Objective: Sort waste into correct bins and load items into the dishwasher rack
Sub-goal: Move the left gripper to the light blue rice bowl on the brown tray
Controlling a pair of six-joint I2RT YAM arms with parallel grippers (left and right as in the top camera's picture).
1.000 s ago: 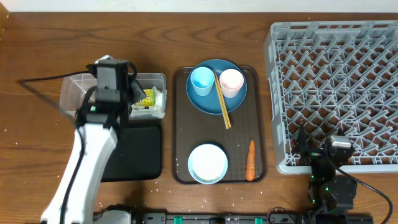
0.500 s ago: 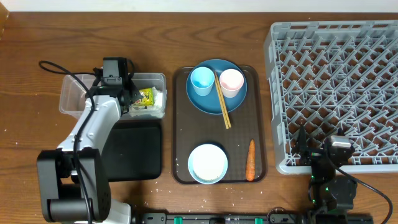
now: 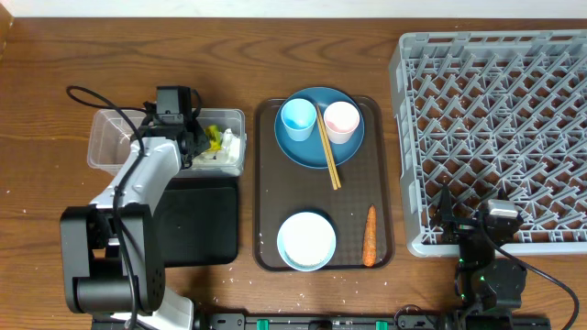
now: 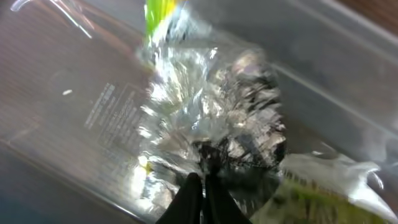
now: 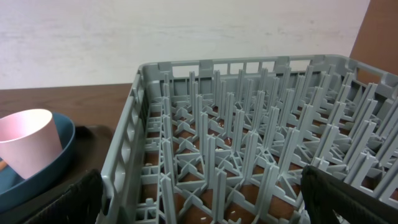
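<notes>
Just ahead of the closed left gripper [image 4: 202, 180], silvery foil scrap [image 4: 214, 118]

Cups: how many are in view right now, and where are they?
2. The light blue cup and the pale pink cup both stand on the dark blue plate on the brown tray, one on each side of the chopsticks. None shows in the rack.

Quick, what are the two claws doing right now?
Left gripper: closed, apparently pinching the silvery foil scrap.
Right gripper: open, holding nothing.
</notes>
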